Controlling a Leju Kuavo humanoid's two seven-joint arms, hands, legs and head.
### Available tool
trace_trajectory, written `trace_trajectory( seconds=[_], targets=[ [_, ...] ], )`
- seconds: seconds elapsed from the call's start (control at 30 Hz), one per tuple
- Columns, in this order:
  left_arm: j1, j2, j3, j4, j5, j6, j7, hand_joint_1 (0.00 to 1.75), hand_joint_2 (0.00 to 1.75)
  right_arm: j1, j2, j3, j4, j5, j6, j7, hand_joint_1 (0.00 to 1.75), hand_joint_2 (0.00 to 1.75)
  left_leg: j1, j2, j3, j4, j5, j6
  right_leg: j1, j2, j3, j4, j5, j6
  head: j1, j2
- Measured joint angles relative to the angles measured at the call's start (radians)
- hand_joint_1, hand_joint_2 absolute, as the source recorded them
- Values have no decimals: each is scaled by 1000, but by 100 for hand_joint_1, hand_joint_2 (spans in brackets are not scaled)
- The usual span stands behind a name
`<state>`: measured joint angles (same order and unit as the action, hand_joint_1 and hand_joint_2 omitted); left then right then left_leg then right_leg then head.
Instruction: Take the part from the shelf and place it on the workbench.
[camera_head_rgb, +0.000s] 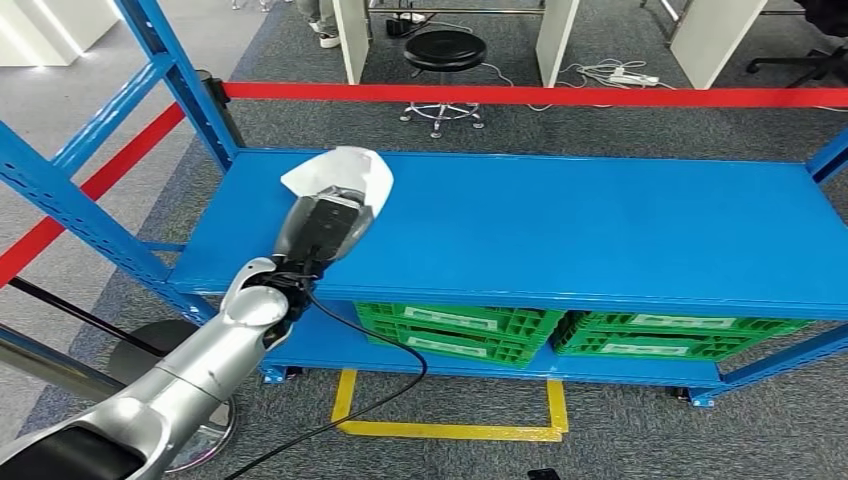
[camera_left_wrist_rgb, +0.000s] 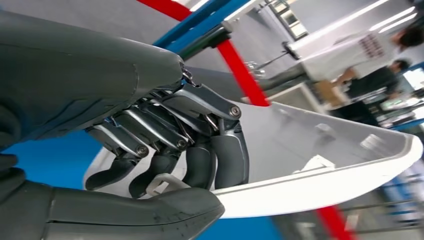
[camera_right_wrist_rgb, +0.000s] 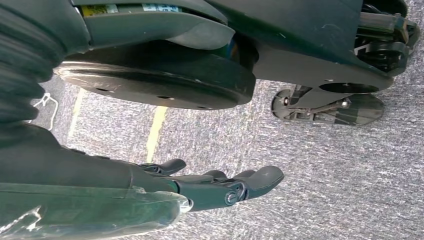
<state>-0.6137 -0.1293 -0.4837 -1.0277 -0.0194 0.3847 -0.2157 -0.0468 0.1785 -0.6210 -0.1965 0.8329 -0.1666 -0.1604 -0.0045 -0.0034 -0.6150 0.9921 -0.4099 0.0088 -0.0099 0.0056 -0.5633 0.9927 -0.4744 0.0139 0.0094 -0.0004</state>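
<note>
My left robot hand (camera_head_rgb: 325, 225) reaches over the top level of the blue shelf (camera_head_rgb: 600, 230) and grips the white part (camera_head_rgb: 345, 175) at its near end. In the left wrist view my dark fingers (camera_left_wrist_rgb: 217, 160) curl inside the hollow of the part (camera_left_wrist_rgb: 320, 170) while my thumb (camera_left_wrist_rgb: 130, 212) lies along the outside of its rim, so the rim is clamped between them. The part is a curved white shell, open side facing my wrist camera. In the head view it sits at the left rear of the shelf surface; I cannot tell whether it rests on the surface or is just clear of it.

My right robot hand (camera_right_wrist_rgb: 220, 187) hangs over the grey carpet floor (camera_right_wrist_rgb: 325, 175), its fingers (camera_right_wrist_rgb: 260, 177) extended, slightly apart, and holding nothing.

Two stacks of green crates (camera_head_rgb: 460, 330) stand side by side on the lower shelf level. A red barrier tape (camera_head_rgb: 520, 95) runs behind the shelf, with a black stool (camera_head_rgb: 443, 55) beyond it. Yellow floor marking (camera_head_rgb: 440, 428) lies in front of the shelf. A black cable (camera_head_rgb: 370, 400) trails from my left arm.
</note>
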Motion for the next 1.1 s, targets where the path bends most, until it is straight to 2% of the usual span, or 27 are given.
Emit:
trace_trajectory(
  seconds=[0.37, 0.6, 0.9, 1.1],
  targets=[
    [42, 33, -11, -185, 53, 51, -67, 175, 175, 1, 0, 0, 0, -1, -1, -3, 0, 175, 0, 0, 0, 0, 0, 0, 0, 0, 0, 0, 0, 0, 0, 0],
    [61, 50, -18, -236, 53, 57, -77, 175, 175, 1, 0, 0, 0, -1, -1, -4, 0, 175, 0, 0, 0, 0, 0, 0, 0, 0, -1, 0, 0, 0, 0, 0],
    [101, 63, -19, -336, 35, 118, -162, 175, 175, 4, 0, 0, 0, -3, -2, -13, 0, 175, 0, 0, -1, 0, 0, 0, 0, 0, -1, 0, 0, 0, 0, 0],
    [119, 71, -18, -402, 15, 119, -186, 175, 175, 3, 0, 0, 0, 0, -2, -14, 0, 175, 0, 0, -1, 0, 0, 0, 0, 0, -1, 0, 0, 0, 0, 0]
  ],
)
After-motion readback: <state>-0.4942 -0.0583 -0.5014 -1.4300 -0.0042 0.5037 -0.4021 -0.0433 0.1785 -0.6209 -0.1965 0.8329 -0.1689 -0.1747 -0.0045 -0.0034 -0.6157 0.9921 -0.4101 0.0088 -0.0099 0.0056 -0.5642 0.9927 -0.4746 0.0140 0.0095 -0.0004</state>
